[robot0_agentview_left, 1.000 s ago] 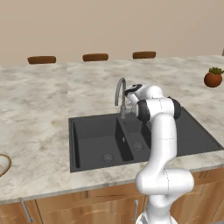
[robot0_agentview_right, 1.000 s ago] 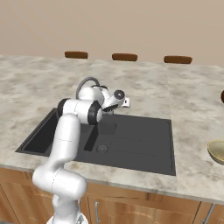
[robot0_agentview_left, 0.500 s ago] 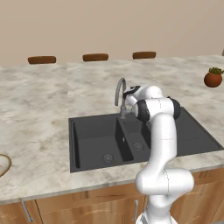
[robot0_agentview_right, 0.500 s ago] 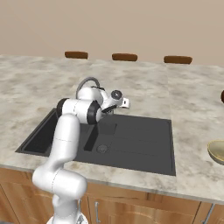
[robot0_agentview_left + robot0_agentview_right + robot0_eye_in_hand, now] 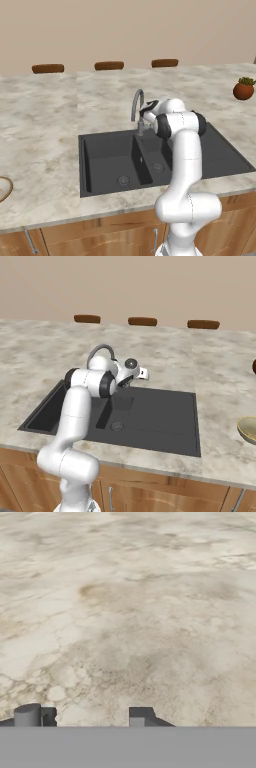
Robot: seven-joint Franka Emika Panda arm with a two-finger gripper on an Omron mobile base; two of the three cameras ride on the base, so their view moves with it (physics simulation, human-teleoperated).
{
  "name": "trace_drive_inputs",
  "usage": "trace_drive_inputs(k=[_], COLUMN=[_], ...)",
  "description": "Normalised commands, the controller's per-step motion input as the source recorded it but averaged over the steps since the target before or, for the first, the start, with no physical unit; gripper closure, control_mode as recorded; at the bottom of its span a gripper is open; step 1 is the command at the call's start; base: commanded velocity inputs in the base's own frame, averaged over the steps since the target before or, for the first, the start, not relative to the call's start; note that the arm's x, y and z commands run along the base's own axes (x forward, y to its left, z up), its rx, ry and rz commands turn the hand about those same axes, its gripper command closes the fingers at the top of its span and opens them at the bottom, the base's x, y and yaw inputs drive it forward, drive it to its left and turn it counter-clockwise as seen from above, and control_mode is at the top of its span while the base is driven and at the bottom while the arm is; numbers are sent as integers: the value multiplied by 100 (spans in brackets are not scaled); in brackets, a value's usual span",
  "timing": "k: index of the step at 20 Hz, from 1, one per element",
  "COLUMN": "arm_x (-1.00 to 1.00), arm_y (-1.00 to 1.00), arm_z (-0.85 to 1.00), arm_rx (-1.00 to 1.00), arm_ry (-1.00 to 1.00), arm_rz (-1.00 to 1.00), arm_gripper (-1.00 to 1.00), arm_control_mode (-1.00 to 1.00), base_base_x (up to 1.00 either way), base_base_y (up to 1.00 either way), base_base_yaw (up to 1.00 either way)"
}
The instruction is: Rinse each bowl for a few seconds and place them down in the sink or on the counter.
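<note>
Marbled counter [image 5: 130, 612]; pincer [image 5: 87, 717] slightly shifted.

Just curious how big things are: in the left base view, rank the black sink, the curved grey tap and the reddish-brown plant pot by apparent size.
Black sink largest; curved grey tap next; reddish-brown plant pot smallest-looking, but it sits farther away, so tap versus pot is unsure.

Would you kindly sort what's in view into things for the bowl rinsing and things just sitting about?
For the job: shallow bowl, olive bowl, sink, tap, counter.
Lying about: potted plant, three brown chair backs.
</note>
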Motion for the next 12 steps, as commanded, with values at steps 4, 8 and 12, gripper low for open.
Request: trace_drive_inputs(k=[4,8,12], arm_x=[20,9,0], arm_y=[-35,-39,-54], arm_z=[-81,-88,-83], arm_rx=[-2,-3,-2], arm_ry=[0,0,0], arm_rz=[-2,0,0], arm_gripper=[100,100,100], arm_control_mode=[-100,-100,-100], base_base_x=[0,0,0], base_base_y=[0,0,0], base_base_yaw=[0,0,0])
